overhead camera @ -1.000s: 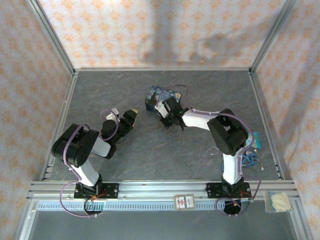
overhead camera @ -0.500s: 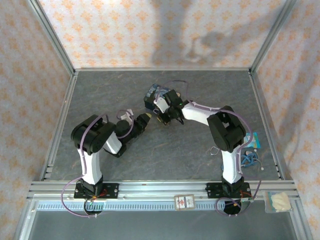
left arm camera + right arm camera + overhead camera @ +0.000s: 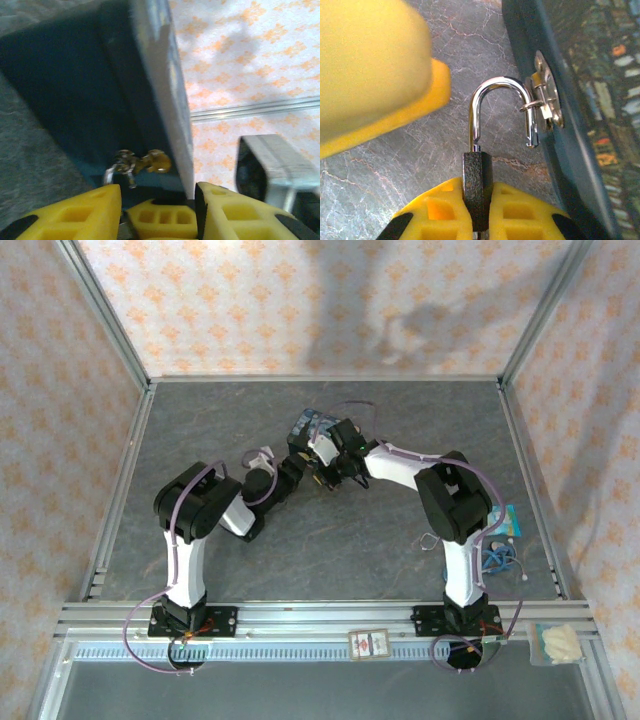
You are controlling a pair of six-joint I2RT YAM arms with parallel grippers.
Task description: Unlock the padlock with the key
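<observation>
From above, the left gripper (image 3: 287, 472) and right gripper (image 3: 335, 464) crowd the box (image 3: 308, 426) in the middle of the counter (image 3: 200, 420). Left wrist: the left gripper is spread wide, nothing between, facing the box's dark side. Right wrist: the right gripper pinches the padlock (image 3: 477, 180) by its body, shackle (image 3: 497, 82) through the box's hasp (image 3: 547, 95). Small, stiff, slick metal, I'd guess; grip the flat body, not the shackle.

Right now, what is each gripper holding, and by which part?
Right gripper clamps the small dark-bodied metal padlock by its body; its silver shackle is hooked through the hasp on the dark blue box. Left gripper is open, holding nothing.
</observation>
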